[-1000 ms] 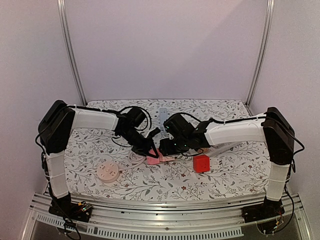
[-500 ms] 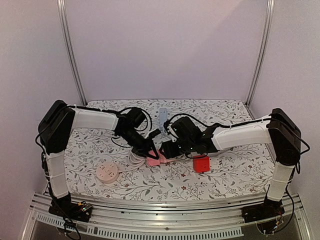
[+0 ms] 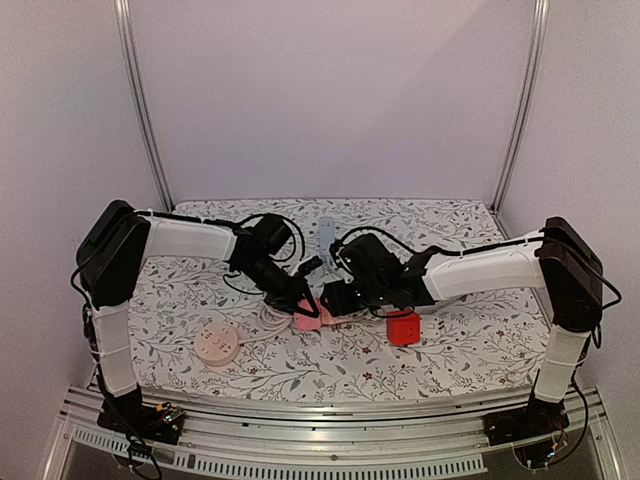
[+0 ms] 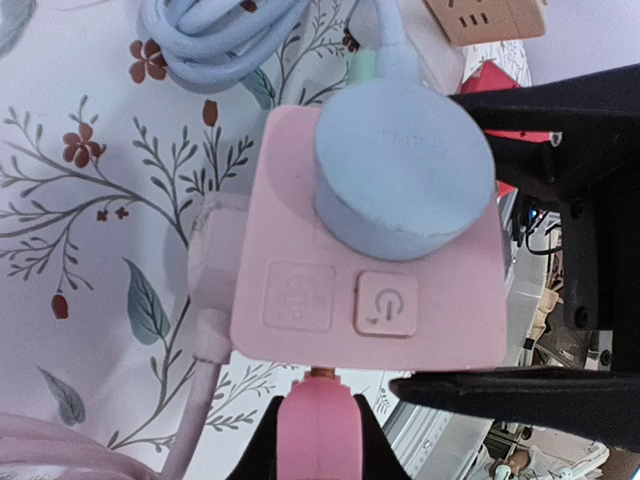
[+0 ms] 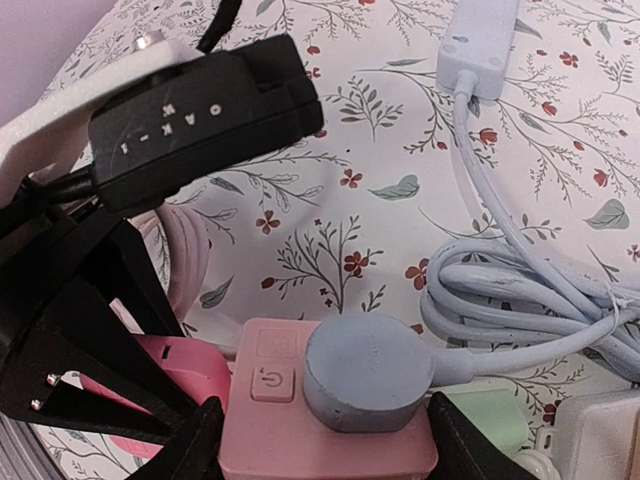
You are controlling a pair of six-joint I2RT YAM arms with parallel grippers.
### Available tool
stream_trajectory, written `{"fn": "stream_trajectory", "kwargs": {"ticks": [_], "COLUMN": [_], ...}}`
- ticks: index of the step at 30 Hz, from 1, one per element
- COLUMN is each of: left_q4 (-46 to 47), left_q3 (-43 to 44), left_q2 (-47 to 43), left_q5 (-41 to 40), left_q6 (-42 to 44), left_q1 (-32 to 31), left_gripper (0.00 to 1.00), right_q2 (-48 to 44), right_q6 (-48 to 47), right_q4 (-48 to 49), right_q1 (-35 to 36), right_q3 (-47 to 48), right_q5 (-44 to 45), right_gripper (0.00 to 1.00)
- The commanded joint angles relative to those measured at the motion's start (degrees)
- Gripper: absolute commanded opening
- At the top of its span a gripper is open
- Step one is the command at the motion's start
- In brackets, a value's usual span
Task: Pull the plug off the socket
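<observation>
Flowered cloth is covering the bench (image 3: 470, 355), and plain pale walls are closing it in on three sides. Nearest the arms' bases, a round cream outlet disc (image 3: 216, 345) is lying on the left, and a red cube (image 3: 403, 327) is sitting right of the middle. Between them, a little further in, the pink socket (image 4: 290, 230) is being held up off the cloth. The round blue-grey plug (image 4: 403, 170) is sitting seated in its upper face, beside a square power button (image 4: 385, 305). Both arms are reaching in over it. The left gripper (image 3: 303, 302) is pinched together on a pink piece (image 4: 318, 430) sticking out from the socket's edge. The right gripper (image 3: 337, 298) is straddling the socket, its black fingers (image 4: 520, 395) standing apart, wider than the plug and close against the socket's two sides. I cannot tell whether they are pressing on it. The plug's blue-grey cable (image 5: 520, 290) is lying coiled just beyond, and further back it is running to a long pale blue power strip (image 5: 480, 40) near the far wall
</observation>
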Motion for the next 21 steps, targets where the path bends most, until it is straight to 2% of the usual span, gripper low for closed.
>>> {"fn": "stream_trajectory", "kwargs": {"ticks": [1, 5, 13, 21], "left_q4": [0.8, 0.9, 1.0, 0.9], "left_q3": [-0.4, -0.4, -0.5, -0.4], "left_q2": [-1.4, -1.4, -1.5, -1.5], "left_q5": [-1.1, -1.1, -1.1, -0.5], "left_q6": [-0.2, -0.2, -0.3, -0.2], "left_q1": [2.2, 2.2, 2.2, 2.2], "left_gripper": [0.0, 0.0, 0.0, 0.0], "right_q2": [1.1, 2.0, 2.9, 0.9], "right_q6": [3.7, 6.0, 8.7, 3.2], "right_q4": [-10.1, -12.5, -13.6, -5.2], "right_q1": [0.1, 0.0, -0.9, -0.7], "right_q3": [2.9, 4.2, 5.3, 1.5], "right_q5": [9.3, 12.7, 12.5, 3.5], "right_gripper": [0.31, 0.31, 0.31, 0.32]}}
